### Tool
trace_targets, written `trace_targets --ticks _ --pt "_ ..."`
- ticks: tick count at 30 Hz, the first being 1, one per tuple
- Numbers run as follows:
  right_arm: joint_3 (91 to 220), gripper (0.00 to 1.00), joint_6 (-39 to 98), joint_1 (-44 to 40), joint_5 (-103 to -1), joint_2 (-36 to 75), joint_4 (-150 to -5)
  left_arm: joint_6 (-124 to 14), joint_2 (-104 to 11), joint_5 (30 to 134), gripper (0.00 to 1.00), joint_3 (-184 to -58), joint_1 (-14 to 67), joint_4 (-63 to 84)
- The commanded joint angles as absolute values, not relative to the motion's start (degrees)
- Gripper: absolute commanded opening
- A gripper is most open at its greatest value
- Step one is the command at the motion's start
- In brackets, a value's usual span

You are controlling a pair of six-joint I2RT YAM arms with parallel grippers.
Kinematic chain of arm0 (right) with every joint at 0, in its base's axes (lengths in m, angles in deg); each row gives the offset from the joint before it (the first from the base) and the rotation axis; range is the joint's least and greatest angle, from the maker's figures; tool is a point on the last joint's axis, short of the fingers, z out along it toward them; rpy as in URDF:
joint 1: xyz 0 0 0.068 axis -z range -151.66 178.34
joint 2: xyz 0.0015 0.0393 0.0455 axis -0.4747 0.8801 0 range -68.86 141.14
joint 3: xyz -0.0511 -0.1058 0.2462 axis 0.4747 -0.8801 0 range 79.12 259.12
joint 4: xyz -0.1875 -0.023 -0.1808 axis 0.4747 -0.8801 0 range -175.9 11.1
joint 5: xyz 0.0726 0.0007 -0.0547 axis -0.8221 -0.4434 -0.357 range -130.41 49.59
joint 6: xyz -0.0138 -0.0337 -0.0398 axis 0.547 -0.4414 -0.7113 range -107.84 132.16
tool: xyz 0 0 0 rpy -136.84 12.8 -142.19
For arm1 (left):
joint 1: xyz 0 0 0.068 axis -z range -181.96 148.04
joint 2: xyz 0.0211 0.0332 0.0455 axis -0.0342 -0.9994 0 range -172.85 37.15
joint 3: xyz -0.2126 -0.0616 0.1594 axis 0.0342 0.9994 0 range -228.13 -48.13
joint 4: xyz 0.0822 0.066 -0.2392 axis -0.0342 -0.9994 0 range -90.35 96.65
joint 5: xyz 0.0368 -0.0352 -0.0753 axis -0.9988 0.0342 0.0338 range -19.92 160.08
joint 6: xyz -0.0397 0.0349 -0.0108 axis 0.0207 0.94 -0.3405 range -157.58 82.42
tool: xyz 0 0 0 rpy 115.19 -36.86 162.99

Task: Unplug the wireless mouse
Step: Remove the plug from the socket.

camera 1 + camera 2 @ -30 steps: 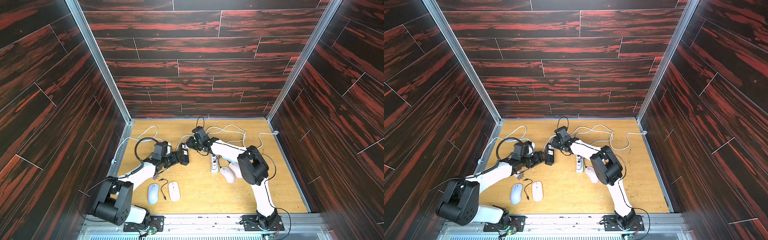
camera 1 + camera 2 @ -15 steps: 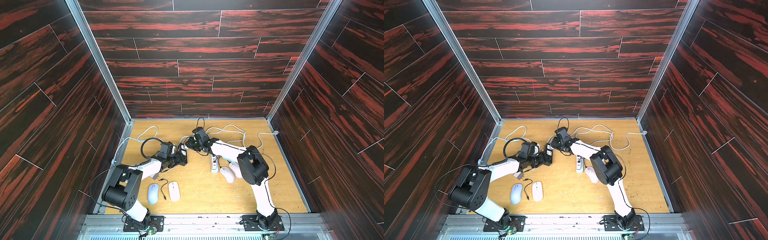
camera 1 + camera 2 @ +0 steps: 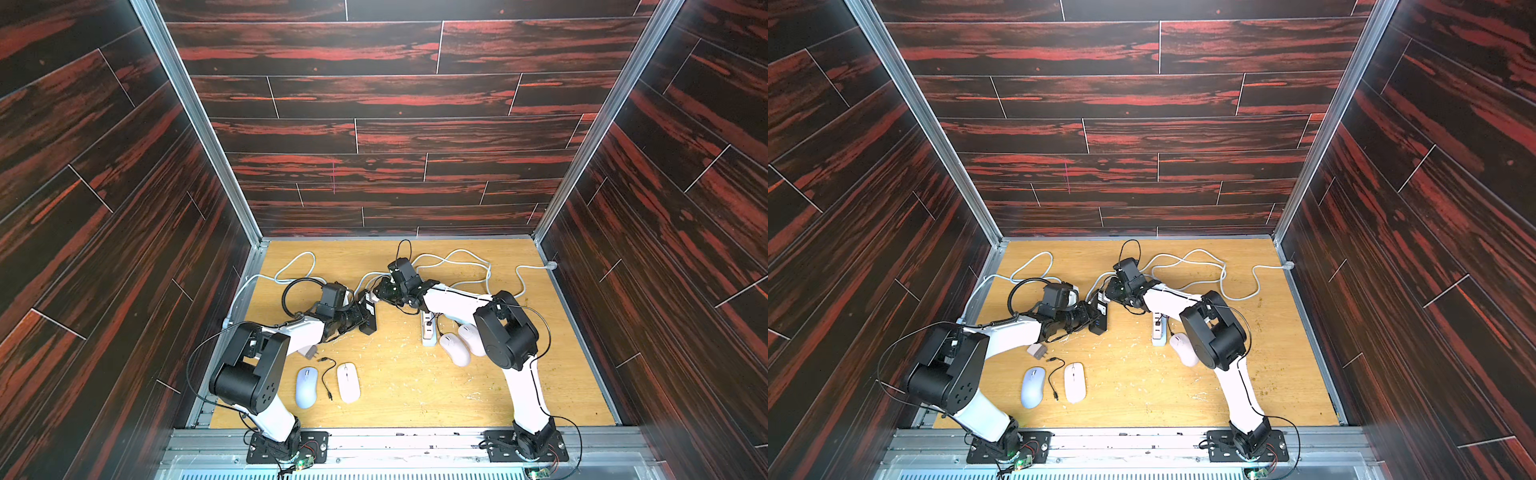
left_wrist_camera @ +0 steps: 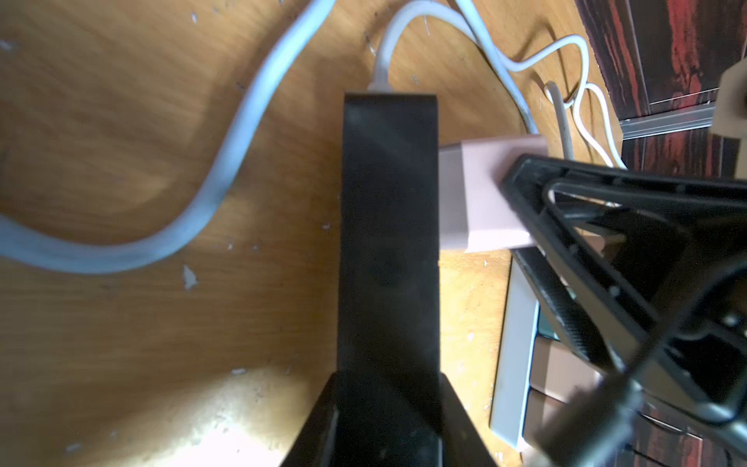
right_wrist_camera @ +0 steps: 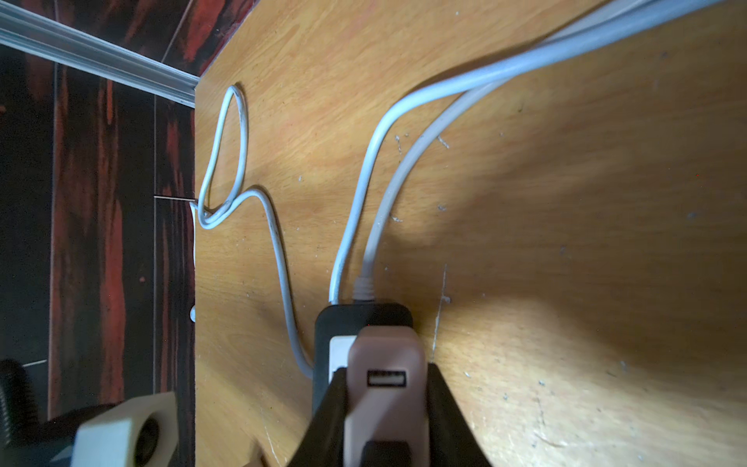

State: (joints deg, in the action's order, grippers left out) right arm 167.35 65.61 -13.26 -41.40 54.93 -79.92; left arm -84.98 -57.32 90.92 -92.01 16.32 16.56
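A black power strip [image 3: 368, 316] [image 4: 388, 202] lies mid-table with a white cable at its far end. A pink USB adapter [image 5: 386, 356] [image 4: 469, 194] is plugged into it. My left gripper [image 4: 388, 388] [image 3: 360, 321] is shut on the strip's near end, one jaw against each side. My right gripper [image 5: 386, 388] [image 3: 377, 293] is shut on the pink adapter; the adapter's USB port faces the right wrist camera. A pale blue mouse [image 3: 306, 386] and a white mouse [image 3: 348, 382] lie at the front left. Which one is the wireless mouse I cannot tell.
A loose black cable [image 3: 326, 376] lies between the front mice, and a small grey plug [image 3: 311, 352] sits by my left arm. A white power strip [image 3: 428, 332] and two pinkish mice [image 3: 455, 349] lie beside my right arm. White cables [image 3: 453, 259] loop across the back.
My left gripper has moved in along the black power strip and its jaws have narrowed onto it. The right gripper has stayed on the pink adapter.
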Motion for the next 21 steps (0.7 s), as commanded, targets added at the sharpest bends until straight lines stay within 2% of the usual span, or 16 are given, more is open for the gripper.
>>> trace_targets --ticks 1,2,3,10,17,21 --pt "166.2 0.00 64.5 -13.3 -44.3 51.1 -78.6 -86.4 -56.8 90.6 0.07 -91.3 16.3 19.7" --pt "166.0 0.00 64.3 -13.2 -44.4 50.7 -78.5 -86.6 -56.6 90.5 0.01 -91.2 16.3 19.6" --pt "165.7 0.00 64.1 -13.0 -44.5 50.4 -78.5 -86.6 -56.5 90.3 0.00 -91.0 16.3 19.4" --pt "167.3 0.00 57.5 -12.1 -41.1 47.8 -83.5 -86.3 -56.8 88.7 0.00 -89.6 16.3 18.0" --pt "166.1 0.00 59.7 -11.5 -48.0 47.5 -79.6 -86.5 -57.1 88.4 0.00 -88.9 16.3 18.4" --pt "164.2 0.00 60.8 -10.4 -47.8 46.4 -78.0 -87.0 -57.9 88.2 0.00 -88.6 16.1 18.6"
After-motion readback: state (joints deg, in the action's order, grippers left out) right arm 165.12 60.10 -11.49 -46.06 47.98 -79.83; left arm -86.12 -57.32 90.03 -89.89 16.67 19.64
